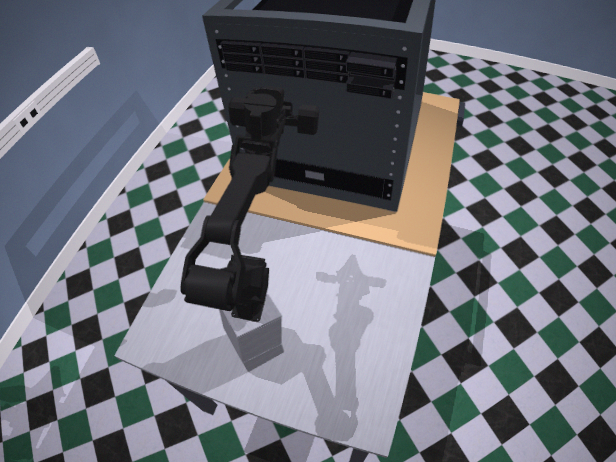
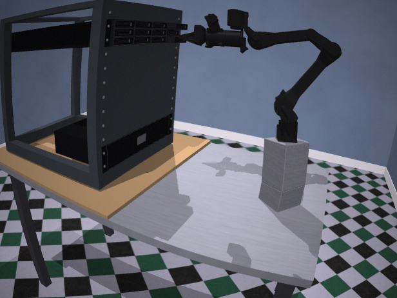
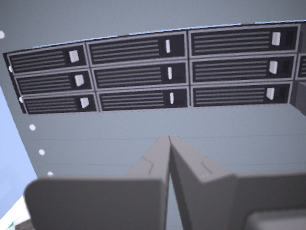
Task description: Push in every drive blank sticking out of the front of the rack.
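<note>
The dark rack point(image 1: 320, 100) stands on a tan board point(image 1: 425, 190). A grid of drive blanks point(image 1: 280, 59) runs across the top of its front. Two blanks in the right-hand column stick out: an upper one point(image 1: 372, 65) and a lower one point(image 1: 369, 87); the upper one also shows in the side view point(image 2: 181, 26). My gripper point(image 2: 188, 39) is shut and empty, held level in front of the rack's upper front. In the wrist view its fingertips point(image 3: 169, 137) point at the plain panel just below the middle column of flush blanks point(image 3: 137, 72). In the overhead view my wrist point(image 1: 262, 110) hides the fingers.
The arm's base sits on a grey block point(image 2: 283, 174) on the metal table top. A black unit point(image 2: 72, 142) point(image 1: 330, 180) lies inside the rack's bottom, behind a low front panel. The board's edges lie near the rack's right side and front.
</note>
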Controlling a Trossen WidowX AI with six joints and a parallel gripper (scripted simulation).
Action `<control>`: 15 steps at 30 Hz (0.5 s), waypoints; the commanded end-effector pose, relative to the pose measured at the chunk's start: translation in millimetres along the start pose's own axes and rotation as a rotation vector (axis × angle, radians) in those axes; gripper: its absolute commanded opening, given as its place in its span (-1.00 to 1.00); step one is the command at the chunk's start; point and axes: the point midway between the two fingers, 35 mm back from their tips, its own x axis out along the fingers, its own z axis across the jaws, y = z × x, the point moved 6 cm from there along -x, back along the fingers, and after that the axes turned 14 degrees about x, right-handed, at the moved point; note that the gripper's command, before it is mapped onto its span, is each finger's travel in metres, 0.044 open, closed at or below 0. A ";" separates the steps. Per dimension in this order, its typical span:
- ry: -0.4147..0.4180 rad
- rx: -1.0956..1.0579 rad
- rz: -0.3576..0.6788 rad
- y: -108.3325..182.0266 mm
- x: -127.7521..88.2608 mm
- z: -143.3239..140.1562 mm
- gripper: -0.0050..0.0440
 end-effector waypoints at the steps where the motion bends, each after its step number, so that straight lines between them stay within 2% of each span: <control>1: -0.005 0.010 -0.004 -1.0 -2.7 -0.2 -1.00; 15: -0.004 0.058 -0.009 0.2 -2.9 1.1 -1.00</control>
